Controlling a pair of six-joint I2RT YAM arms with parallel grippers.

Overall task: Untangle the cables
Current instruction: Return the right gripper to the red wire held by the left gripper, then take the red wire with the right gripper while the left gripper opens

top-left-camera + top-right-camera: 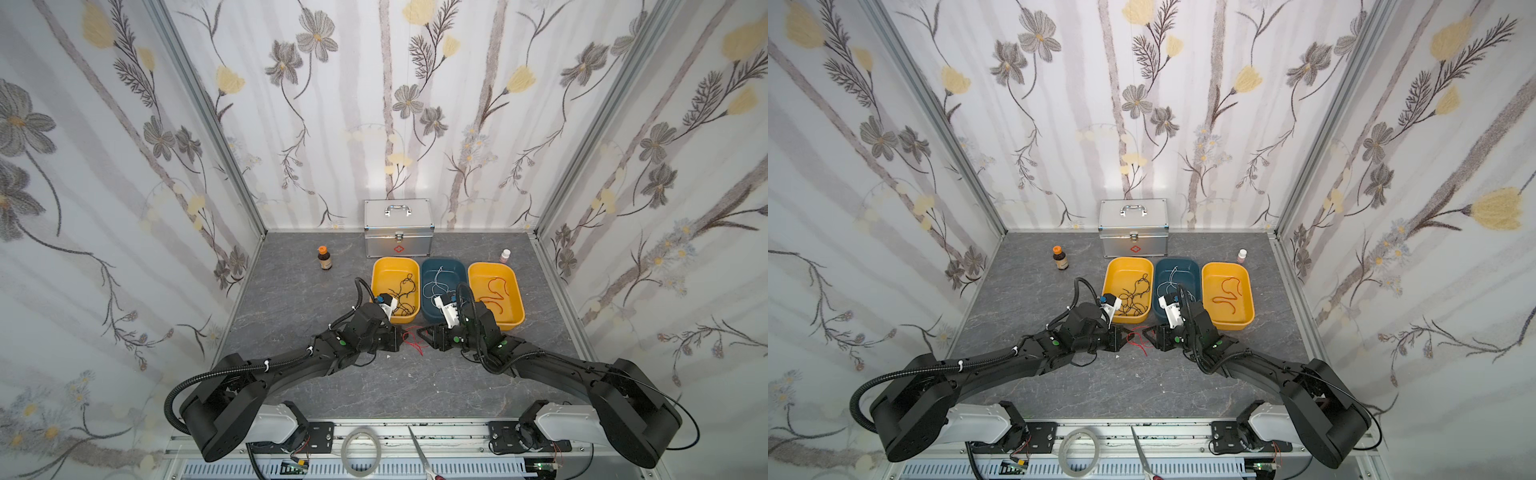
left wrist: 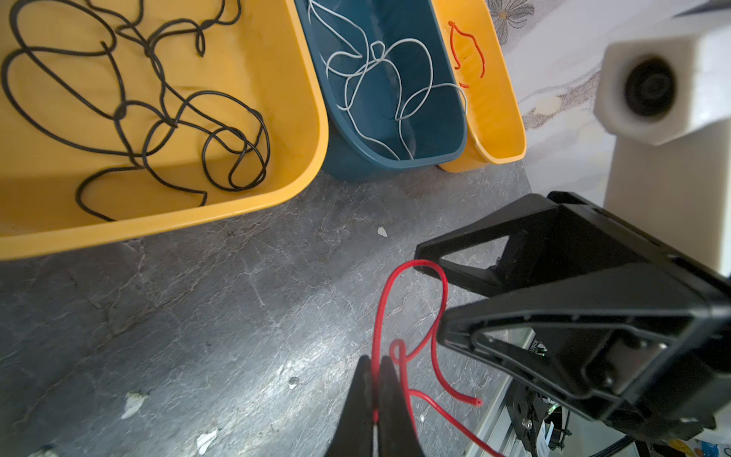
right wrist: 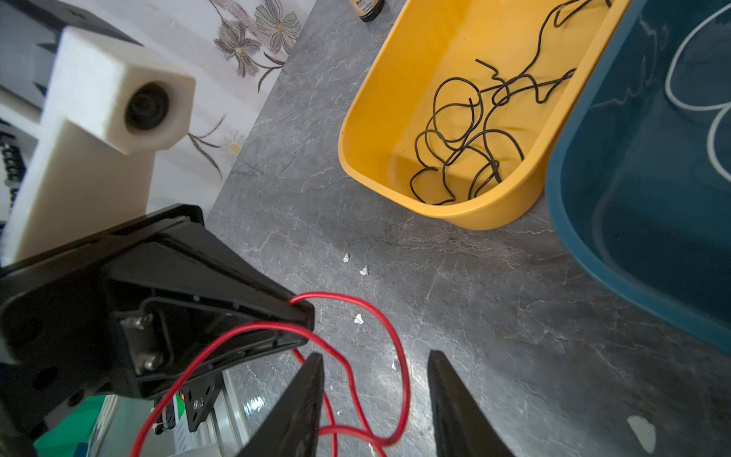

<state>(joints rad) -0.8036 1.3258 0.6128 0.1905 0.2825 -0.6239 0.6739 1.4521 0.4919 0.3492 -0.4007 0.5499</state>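
Left wrist view: left gripper point(image 2: 374, 380) pinched shut on the red cable point(image 2: 445, 292), which lies centre frame in both top views point(image 1: 415, 338) point(image 1: 1140, 338), below the trays point(image 1: 376, 274). The right gripper point(image 3: 375, 395) stands part open around its loops, empty. Untangling seems underway; next, probably: grasp, pull apart.

Bare tabletop point(image 1: 399, 386) nearside; tub row point(image 1: 443, 261) beyond.

A red cable point(image 2: 411, 300) crosses the dark grey, marble-veined tabletop point(image 1: 299, 291). The left gripper point(image 2: 375, 360) and right gripper point(image 3: 375, 354) are black. A black cable point(image 2: 158, 118) lies in a yellow bin point(image 2: 292, 79), and a white cable point(image 2: 375, 79) in a teal bin point(image 2: 431, 134). At the teal bin's 3 o'clock in both top views stands another yellow bin point(image 1: 515, 299). The walls point(image 1: 374, 104) show grey and yellow flowers on white.
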